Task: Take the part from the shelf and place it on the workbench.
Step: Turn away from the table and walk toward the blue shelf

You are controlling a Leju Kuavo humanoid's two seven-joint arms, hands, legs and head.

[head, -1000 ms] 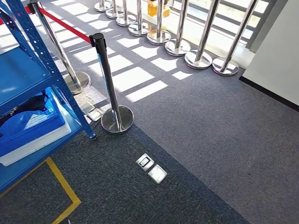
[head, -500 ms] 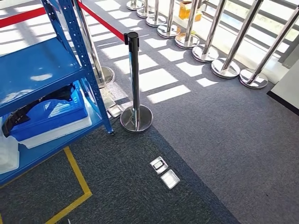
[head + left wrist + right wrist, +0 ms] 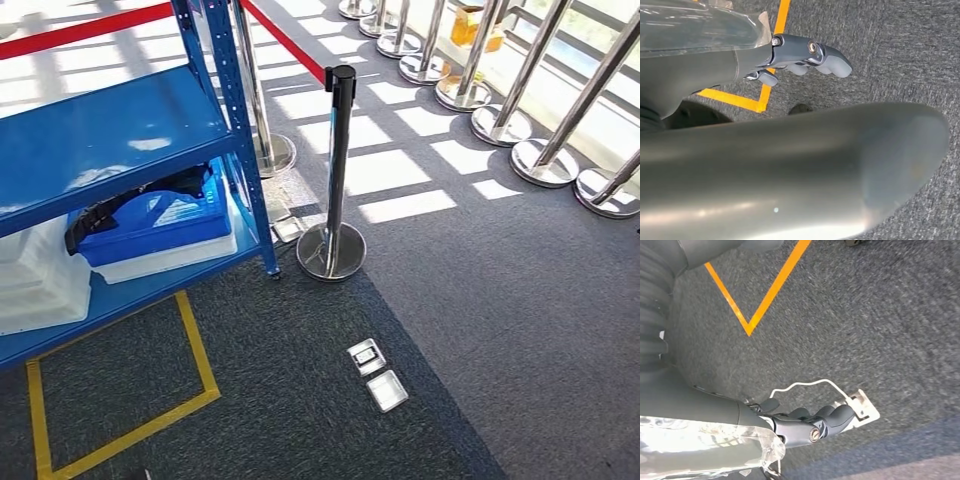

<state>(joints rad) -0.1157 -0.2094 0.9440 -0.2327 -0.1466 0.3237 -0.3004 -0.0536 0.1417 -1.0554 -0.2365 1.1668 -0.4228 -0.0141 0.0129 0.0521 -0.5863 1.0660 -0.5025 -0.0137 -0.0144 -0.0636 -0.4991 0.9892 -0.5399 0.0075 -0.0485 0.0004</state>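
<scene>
The blue metal shelf (image 3: 98, 130) stands at the left in the head view. Its lower level carries a blue case with a black strap (image 3: 158, 215) lying on a white tray (image 3: 166, 262), and a white container (image 3: 38, 280) beside them. My left hand (image 3: 802, 55) hangs over the grey carpet with its fingers stretched out and nothing in them. My right hand (image 3: 810, 422) also hangs above the carpet, fingers loosely bent, holding nothing. Both hands are well away from the shelf.
A chrome stanchion (image 3: 336, 170) with a red belt (image 3: 279, 35) stands just right of the shelf's front post (image 3: 241, 130), and several more line the far side. Yellow floor tape (image 3: 196, 350) frames the shelf's foot. Two floor sockets (image 3: 377, 372) lie in the carpet.
The whole picture has slid to the right: the camera has turned toward the shelf, which now shows more of its lower level. Nothing on the shelf has moved.
</scene>
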